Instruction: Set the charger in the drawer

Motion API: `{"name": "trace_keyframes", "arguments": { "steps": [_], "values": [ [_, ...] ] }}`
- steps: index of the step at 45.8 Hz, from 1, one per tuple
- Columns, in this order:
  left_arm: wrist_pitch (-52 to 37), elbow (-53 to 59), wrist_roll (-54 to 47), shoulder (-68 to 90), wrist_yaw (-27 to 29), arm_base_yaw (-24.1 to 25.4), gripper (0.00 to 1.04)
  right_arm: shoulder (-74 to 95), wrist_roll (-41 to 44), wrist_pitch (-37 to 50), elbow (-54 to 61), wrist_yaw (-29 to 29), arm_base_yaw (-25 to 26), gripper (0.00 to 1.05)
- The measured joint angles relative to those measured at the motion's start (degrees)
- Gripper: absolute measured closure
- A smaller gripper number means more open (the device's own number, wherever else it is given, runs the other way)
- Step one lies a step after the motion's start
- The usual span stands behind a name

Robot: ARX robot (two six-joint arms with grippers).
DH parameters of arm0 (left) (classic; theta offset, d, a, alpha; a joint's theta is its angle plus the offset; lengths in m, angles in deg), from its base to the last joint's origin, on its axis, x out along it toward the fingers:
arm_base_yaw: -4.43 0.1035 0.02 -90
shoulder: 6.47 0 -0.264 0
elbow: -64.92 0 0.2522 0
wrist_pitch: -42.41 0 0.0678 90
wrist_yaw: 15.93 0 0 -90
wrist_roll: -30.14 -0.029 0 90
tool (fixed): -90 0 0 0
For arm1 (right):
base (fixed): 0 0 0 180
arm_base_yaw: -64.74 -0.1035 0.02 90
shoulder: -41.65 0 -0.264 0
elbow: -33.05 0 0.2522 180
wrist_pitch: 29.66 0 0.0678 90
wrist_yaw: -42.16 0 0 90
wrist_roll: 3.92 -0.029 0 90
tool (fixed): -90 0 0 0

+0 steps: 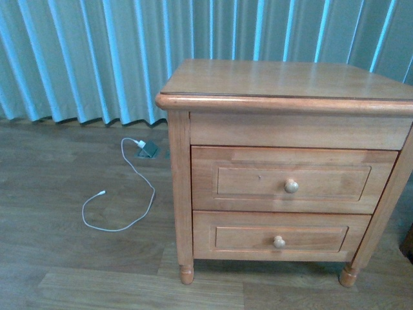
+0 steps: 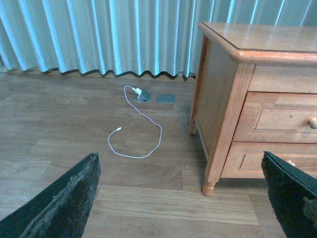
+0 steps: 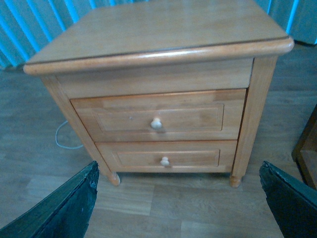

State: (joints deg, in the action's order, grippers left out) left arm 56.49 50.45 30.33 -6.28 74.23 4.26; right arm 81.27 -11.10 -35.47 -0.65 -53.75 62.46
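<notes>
Nothing of the task appears done. At the left of the front view a long white cable (image 1: 122, 194) is seen looping over the wooden floor (image 1: 64, 258), its plug beside a floor socket (image 1: 148, 150) below the curtain (image 1: 77, 58); this is the charger. Right of centre stands the nightstand (image 1: 284, 84), its top bare, with the upper drawer (image 1: 290, 179) shut, its knob (image 1: 292, 186) untouched, and the lower drawer (image 1: 277, 236) shut too, so contents are hidden. The left gripper (image 2: 183, 198) and right gripper (image 3: 178, 198) are both spread wide and hold nothing. Opening, picking up, placing and closing are all judged to remain
</notes>
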Motion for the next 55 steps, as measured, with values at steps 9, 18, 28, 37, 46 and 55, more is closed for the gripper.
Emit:
{"name": "trace_keyframes", "arguments": {
  "steps": [9, 18, 28, 37, 46, 55],
  "values": [
    [0.0, 0.0, 0.0, 0.0, 0.0, 0.0, 0.06, -1.4, 2.8, 9.2, 3.9, 4.4, 1.4, 0.19],
    [0.0, 0.0, 0.0, 0.0, 0.0, 0.0, 0.06, -7.0, 6.4, 15.3, 10.8, 5.9, 2.3, 0.62],
    [0.0, 0.0, 0.0, 0.0, 0.0, 0.0, 0.06, -13.1, 7.0, 13.1, 14.8, 5.9, 2.3, 1.03],
    [0.0, 0.0, 0.0, 0.0, 0.0, 0.0, 0.06, -17.9, 7.0, 10.4, 16.6, 5.9, 2.3, 1.03],
    [0.0, 0.0, 0.0, 0.0, 0.0, 0.0, 0.06, -21.8, 7.0, 7.6, 17.8, 5.9, 2.3, 1.03],
    [0.0, 0.0, 0.0, 0.0, 0.0, 0.0, 0.06, -25.0, 7.0, 6.8, 19.7, 5.9, 2.3, 1.03]
  ]
}}
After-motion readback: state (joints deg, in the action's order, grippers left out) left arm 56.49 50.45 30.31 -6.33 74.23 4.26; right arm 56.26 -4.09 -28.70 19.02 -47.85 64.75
